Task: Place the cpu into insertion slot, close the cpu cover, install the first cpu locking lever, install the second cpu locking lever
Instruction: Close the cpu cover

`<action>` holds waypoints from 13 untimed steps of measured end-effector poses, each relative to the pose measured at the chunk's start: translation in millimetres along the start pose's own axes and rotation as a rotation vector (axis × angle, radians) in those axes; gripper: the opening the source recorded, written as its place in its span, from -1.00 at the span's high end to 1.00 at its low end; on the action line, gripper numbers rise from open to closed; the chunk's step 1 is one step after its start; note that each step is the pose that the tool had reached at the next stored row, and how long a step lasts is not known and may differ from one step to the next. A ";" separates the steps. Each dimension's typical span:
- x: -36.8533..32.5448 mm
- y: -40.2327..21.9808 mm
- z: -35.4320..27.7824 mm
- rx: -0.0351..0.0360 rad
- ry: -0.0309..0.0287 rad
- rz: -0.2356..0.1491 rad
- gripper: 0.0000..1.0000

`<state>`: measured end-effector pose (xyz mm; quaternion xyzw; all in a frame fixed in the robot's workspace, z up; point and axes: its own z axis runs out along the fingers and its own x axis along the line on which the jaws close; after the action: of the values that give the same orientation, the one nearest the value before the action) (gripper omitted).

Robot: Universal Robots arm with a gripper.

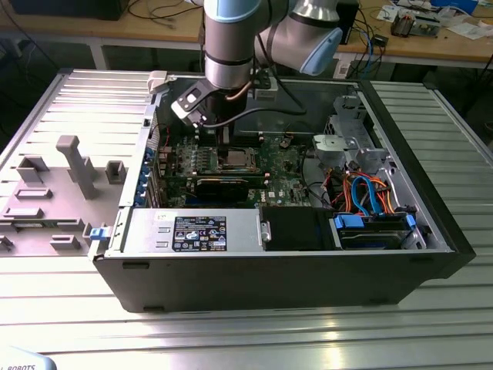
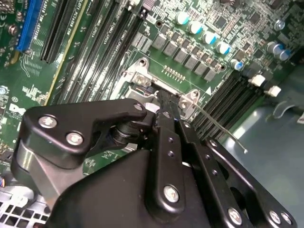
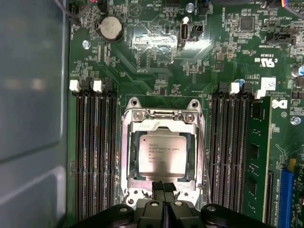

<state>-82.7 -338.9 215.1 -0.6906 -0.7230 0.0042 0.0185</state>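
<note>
The cpu [image 3: 160, 154], a silver-grey square, lies flat in the insertion slot [image 3: 127, 161] on the green motherboard. The cpu cover [image 3: 161, 124] is down, its silver frame ringing the chip. My gripper [image 3: 164, 186] is shut, its two black fingers pressed together with nothing between them, the tips at the edge of the socket frame. In the second wrist view my gripper [image 2: 164, 97] points at the middle of the socket frame's edge, and a thin wire locking lever [image 2: 218, 126] angles up and away from one corner. In the exterior view the gripper [image 1: 223, 142] hangs just above the socket [image 1: 235, 159].
Black memory slots [image 3: 92, 152] flank the socket on both sides, and one holds a green memory stick [image 3: 259, 152]. A coin battery [image 3: 110, 28] sits farther off. The grey case wall [image 3: 28, 118] runs close beside the board. A long black expansion card [image 1: 223, 185] and blue cables [image 1: 370, 196] lie inside the case.
</note>
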 end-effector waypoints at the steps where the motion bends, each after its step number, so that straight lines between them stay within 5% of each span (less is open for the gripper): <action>1: 0.0 0.0 1.8 0.0001 -0.0009 -0.005 0.79; 6: -0.2 0.1 9.2 0.0014 -0.0018 -0.009 0.79; 13: 0.1 0.0 4.9 0.0017 -0.0025 -0.009 0.79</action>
<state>-82.9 -338.7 210.2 -0.6872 -0.7262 0.0056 0.0182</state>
